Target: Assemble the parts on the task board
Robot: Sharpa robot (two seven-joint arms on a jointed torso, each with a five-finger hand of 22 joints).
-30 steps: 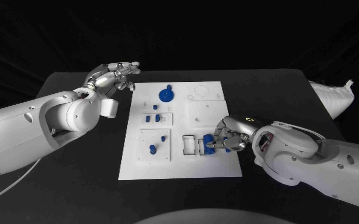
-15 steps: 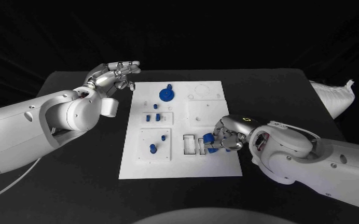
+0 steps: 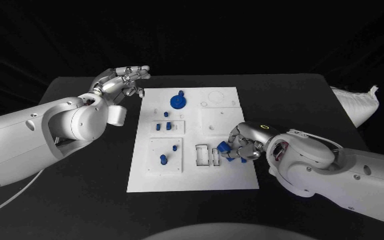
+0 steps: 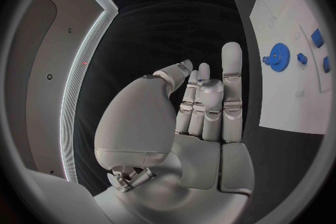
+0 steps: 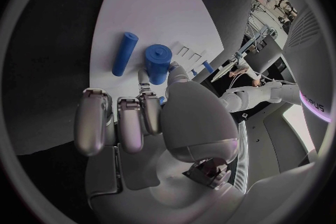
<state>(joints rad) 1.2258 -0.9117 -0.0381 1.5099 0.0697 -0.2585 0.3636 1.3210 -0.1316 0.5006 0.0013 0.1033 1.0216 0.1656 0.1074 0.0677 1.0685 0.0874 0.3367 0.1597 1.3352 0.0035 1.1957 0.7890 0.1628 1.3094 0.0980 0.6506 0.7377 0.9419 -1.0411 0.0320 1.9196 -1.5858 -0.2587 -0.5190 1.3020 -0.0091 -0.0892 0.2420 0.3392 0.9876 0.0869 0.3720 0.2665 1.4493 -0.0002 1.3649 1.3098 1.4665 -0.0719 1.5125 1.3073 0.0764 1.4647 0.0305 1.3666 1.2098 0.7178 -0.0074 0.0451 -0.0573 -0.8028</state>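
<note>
right hand [image 3: 244, 146] pinches blue cylinder [image 5: 158, 63]; blue rod [image 5: 125, 54] lies beside.

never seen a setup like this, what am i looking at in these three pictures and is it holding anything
This is a robot with two white arms ending in silver hands, at a black table. One picture looks down from its head; the two round ones come from cameras at its wrists. On the table lies a white task board with small blue parts, including a blue gear. The right hand pinches a thick blue cylinder over the board, and a slimmer blue rod lies beside it. The left hand holds nothing, its fingers apart, off the board's far left corner.
</note>
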